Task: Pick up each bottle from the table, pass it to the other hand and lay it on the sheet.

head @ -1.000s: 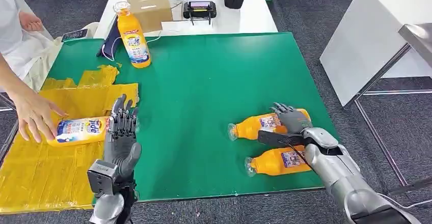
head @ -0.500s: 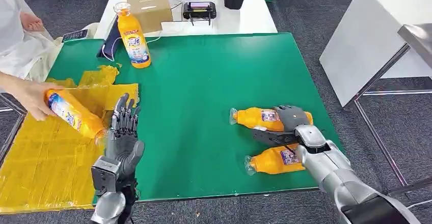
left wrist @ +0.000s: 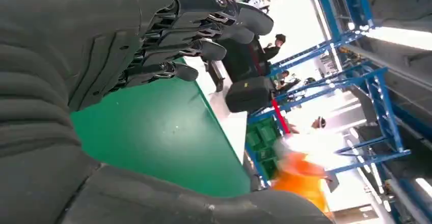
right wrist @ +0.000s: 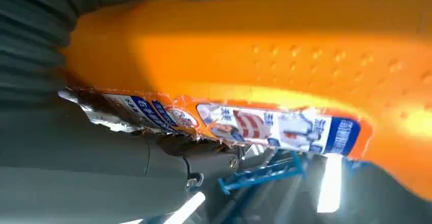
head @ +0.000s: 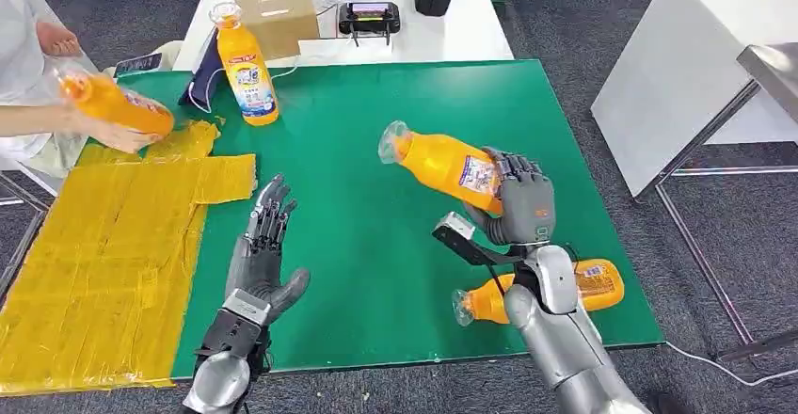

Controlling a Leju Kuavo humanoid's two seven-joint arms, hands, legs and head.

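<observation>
The right robot hand (head: pixel 520 209) grasps a bottle (head: pixel 440 163) above the table's (head: pixel 376 132) right half, cap tilted up toward the left. A second bottle (head: pixel 574 287) lies at the near right corner. A third (head: pixel 245 71) stands upright by the far left corner. The left robot hand (head: pixel 261 249) hovers released, fingers apart, beside the yellow sheet (head: pixel 103 263) on the table's left edge. A person's hand (head: pixel 113 132) holds a fourth bottle (head: pixel 111 103) above the sheet's far end.
</observation>
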